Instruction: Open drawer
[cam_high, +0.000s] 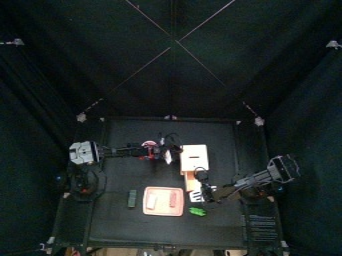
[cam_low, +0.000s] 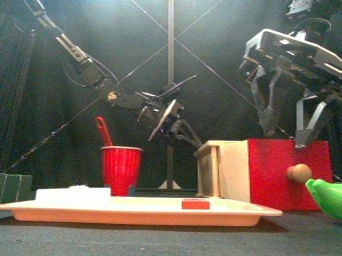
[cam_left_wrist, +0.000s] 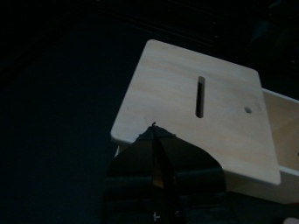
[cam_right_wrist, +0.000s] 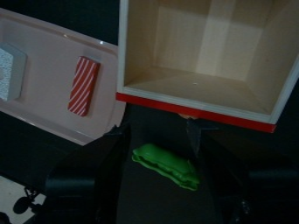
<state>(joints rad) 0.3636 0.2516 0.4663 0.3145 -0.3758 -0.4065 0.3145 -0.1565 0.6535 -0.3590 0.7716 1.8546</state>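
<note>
The left pincer (cam_left_wrist: 152, 144) is at the edge of the drawer (cam_left_wrist: 222, 109) unit's cream top panel, its jaws nearly together. The right pincer (cam_right_wrist: 170, 175) hangs wide apart just above the red front (cam_right_wrist: 198, 107), holding nothing.

From above, the drawer sits near the middle of the table (cam_high: 134, 135), with the left arm coming in from 9 o'clock and the right from 4 o'clock. A green thing (cam_right_wrist: 163, 166) lies on the table at 6 o'clock from it, and the pink tray (cam_right_wrist: 47, 96) at 7 o'clock.

The unit looks like thin, light wood, stiff and smooth. It would likely slide across the table under a pull, so bracing the top panel makes sense. The small round knob (cam_low: 298, 172) on the red front is the natural hold. It is little and may slip from wide jaws, so they should close squarely on it.

The right wrist view looks into an open cream box behind the red front. I cannot tell how far out the drawer is. The knob is mostly hidden there, and the left pincer's contact on the panel is dark and hard to confirm
</note>
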